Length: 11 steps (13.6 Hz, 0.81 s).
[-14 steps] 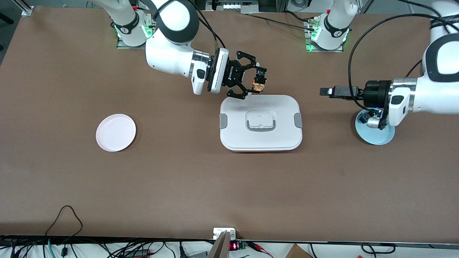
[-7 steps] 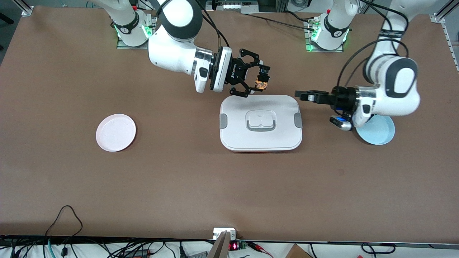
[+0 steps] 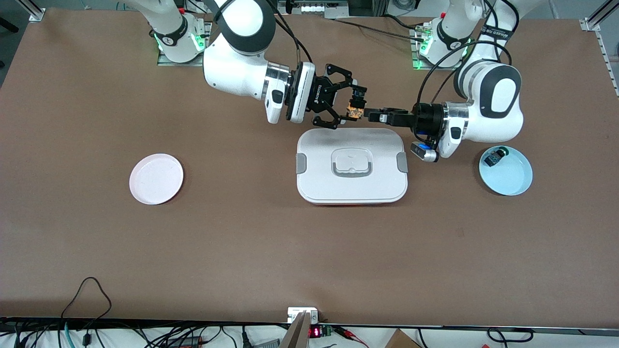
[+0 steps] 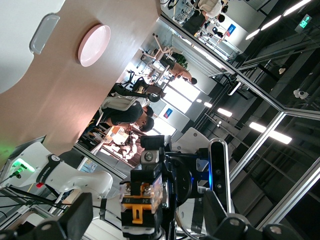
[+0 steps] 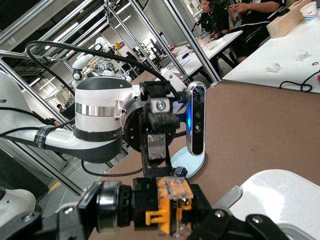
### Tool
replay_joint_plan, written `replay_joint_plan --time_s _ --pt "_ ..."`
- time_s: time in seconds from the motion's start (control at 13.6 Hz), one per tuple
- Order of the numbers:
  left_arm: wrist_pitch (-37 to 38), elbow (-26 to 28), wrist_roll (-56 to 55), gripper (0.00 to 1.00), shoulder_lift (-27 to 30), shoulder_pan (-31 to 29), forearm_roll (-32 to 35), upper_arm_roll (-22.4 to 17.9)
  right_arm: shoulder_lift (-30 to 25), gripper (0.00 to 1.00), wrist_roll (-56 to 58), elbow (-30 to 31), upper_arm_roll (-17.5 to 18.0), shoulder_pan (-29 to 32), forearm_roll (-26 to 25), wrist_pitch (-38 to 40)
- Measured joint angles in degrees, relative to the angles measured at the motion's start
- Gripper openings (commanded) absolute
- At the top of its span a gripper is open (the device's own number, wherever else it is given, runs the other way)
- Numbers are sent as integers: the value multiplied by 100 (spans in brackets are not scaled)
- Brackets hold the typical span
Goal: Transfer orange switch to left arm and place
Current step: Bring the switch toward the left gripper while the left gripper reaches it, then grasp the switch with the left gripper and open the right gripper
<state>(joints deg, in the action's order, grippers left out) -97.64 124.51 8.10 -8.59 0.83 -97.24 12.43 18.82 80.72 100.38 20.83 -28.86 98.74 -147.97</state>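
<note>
The orange switch (image 3: pixel 357 111), black with orange accents, is held in my shut right gripper (image 3: pixel 354 106) in the air, over the edge of the white box (image 3: pixel 352 186) that lies toward the robots' bases. It fills the right wrist view (image 5: pixel 170 205) between my right gripper (image 5: pixel 150 222) fingers. My left gripper (image 3: pixel 371 115) points level at the switch from the left arm's end. In the left wrist view the switch (image 4: pixel 145 202) sits close ahead and my left gripper (image 4: pixel 147 222) is open, its fingers (image 4: pixel 75 220) wide on either side.
A pink plate (image 3: pixel 156 179) lies toward the right arm's end of the table. A light blue plate (image 3: pixel 508 176) toward the left arm's end holds a small black-blue component (image 3: pixel 494 158). Cables run along the table's edge nearest the front camera.
My left arm has swung from over the blue plate across to the switch. My right gripper has carried the switch slightly toward the left arm's end.
</note>
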Motion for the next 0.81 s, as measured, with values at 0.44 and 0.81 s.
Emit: replay_joint_plan --time_s 0.44,0.81 --pt "0 118 0 23 0 -5 -344 357 3 2 0 -2 0 0 0 0" --pt "-7 117 2 18 1 -20 -415 419 11 8 -8 -6 0 -3 6 -1"
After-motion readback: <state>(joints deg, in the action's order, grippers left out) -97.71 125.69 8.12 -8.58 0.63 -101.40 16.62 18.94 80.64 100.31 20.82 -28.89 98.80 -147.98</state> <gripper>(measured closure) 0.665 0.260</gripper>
